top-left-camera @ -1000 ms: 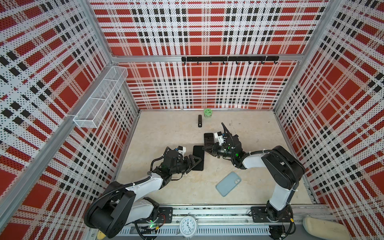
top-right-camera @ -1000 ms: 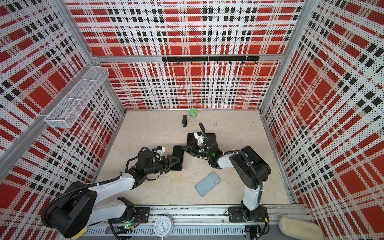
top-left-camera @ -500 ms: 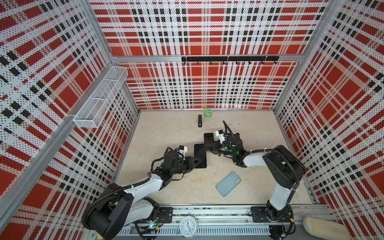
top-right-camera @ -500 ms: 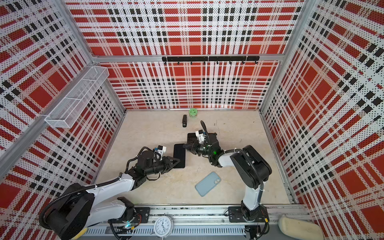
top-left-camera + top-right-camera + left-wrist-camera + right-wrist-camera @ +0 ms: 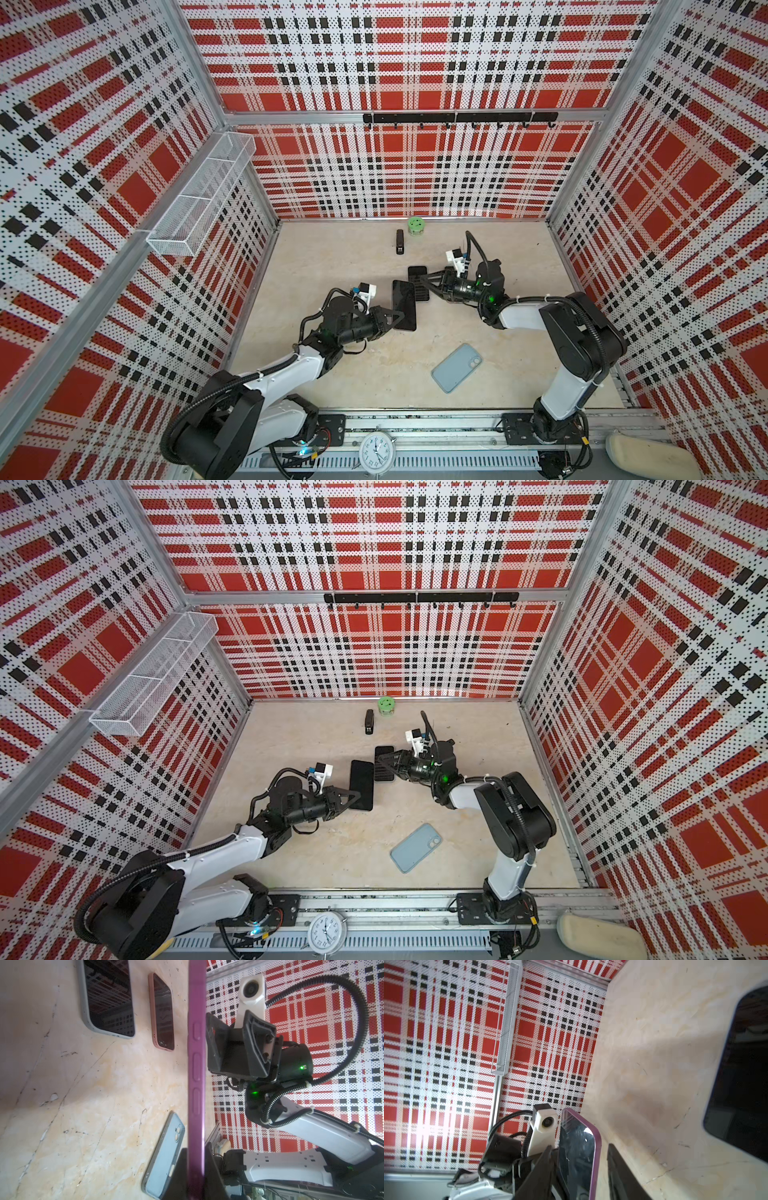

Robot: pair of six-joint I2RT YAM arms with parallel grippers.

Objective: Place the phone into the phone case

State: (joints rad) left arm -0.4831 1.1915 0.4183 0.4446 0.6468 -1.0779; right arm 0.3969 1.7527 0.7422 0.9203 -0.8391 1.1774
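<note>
Left end effector (image 5: 398, 320) clamped; right end effector (image 5: 422, 282) parted.

glossy phone (image 5: 404, 304), smooth tabletop (image 5: 332, 257) (matt, stone-look)

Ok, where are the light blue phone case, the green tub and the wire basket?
light blue phone (image 5: 456, 368) case, a top view, its back.
green tub (image 5: 416, 225), a top view, its top.
wire basket (image 5: 203, 195), a top view, its mesh wall.

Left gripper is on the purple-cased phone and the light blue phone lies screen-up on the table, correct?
No: the light blue thing on the table is an empty phone case, its camera cutouts showing in both top views and the left wrist view. The left gripper is indeed on the purple-cased phone.
</note>
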